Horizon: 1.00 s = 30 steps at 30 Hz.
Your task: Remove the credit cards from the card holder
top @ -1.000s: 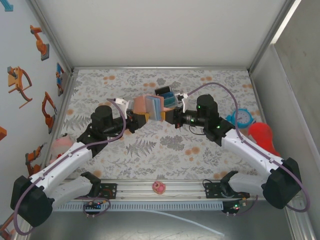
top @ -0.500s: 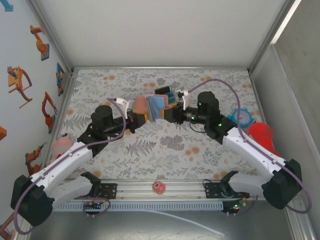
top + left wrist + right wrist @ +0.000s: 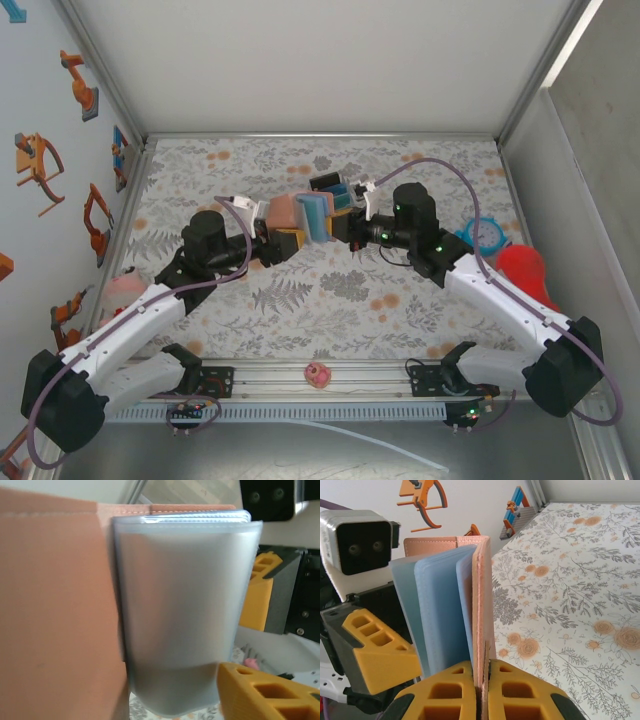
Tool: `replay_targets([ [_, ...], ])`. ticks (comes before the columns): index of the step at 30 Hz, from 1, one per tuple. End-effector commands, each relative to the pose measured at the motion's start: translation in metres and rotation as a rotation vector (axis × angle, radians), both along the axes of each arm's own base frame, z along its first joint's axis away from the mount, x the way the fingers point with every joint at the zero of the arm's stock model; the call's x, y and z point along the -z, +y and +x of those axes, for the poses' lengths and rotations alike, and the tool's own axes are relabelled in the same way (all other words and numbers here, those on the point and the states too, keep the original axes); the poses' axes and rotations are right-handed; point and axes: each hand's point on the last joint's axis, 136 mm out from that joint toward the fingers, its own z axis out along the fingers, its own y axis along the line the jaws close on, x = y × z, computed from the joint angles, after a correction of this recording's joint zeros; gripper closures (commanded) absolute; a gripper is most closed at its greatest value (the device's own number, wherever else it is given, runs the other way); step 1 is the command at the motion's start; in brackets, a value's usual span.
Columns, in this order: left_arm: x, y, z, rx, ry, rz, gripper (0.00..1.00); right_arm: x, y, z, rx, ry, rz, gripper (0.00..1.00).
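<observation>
i am reading this as the pull-out step, not yet done. the holder [image 3: 298, 213] is hanging open above the counter [image 3: 300, 300], upper middle of the top frame, with the cards [image 3: 440, 615] fanning out inside it. my right tool [image 3: 481, 690] is pressed together, pinching the holder's brown cover at its lower edge. my left tool [image 3: 287, 236] is looking spread, one finger [image 3: 265, 692] sitting just beside the outer card, gripping nothing. next i am needing to close it on one card alone and draw that card clear.
</observation>
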Motion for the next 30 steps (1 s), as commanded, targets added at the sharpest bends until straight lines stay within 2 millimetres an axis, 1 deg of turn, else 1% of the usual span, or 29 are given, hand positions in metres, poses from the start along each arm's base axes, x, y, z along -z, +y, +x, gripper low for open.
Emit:
replay_targets([
  [1, -0.020, -0.006, -0.004, 0.042, -0.042, -0.033, 0.31, -0.022, 0.003, -0.001, -0.005, -0.047, 0.038, 1.00],
  [3, -0.019, -0.008, -0.003, 0.052, -0.037, -0.030, 0.27, -0.022, 0.003, 0.000, 0.001, -0.040, 0.039, 1.00],
  [7, -0.018, -0.011, -0.002, 0.065, -0.030, -0.032, 0.13, -0.020, 0.003, 0.002, 0.017, -0.028, 0.035, 1.00],
  [9, -0.019, -0.012, -0.002, 0.066, -0.030, -0.035, 0.08, -0.019, 0.002, 0.002, 0.024, -0.024, 0.031, 1.00],
  [11, -0.017, -0.012, -0.001, 0.064, -0.026, -0.032, 0.00, -0.018, 0.001, 0.003, 0.035, -0.019, 0.027, 1.00],
  [12, -0.017, -0.013, -0.001, 0.066, -0.027, -0.032, 0.03, -0.019, 0.001, 0.004, 0.039, -0.015, 0.025, 1.00],
  [13, -0.017, -0.013, -0.001, 0.065, -0.027, -0.031, 0.03, -0.019, 0.000, 0.004, 0.046, -0.009, 0.022, 1.00],
  [17, -0.013, -0.012, 0.002, 0.051, -0.017, -0.022, 0.03, -0.018, -0.002, 0.009, 0.091, 0.018, 0.000, 1.00],
  [19, -0.011, -0.013, 0.004, 0.045, -0.014, -0.019, 0.00, -0.016, -0.003, 0.010, 0.113, 0.033, -0.020, 1.00],
  [23, -0.009, -0.013, 0.005, 0.046, -0.011, -0.019, 0.05, -0.015, -0.002, 0.011, 0.121, 0.045, -0.033, 1.00],
  [26, -0.009, -0.014, 0.005, 0.045, -0.009, -0.021, 0.05, -0.015, -0.003, 0.011, 0.129, 0.046, -0.035, 1.00],
  [30, -0.009, -0.014, 0.006, 0.044, -0.007, -0.020, 0.02, -0.015, -0.001, 0.012, 0.150, 0.054, -0.057, 1.00],
])
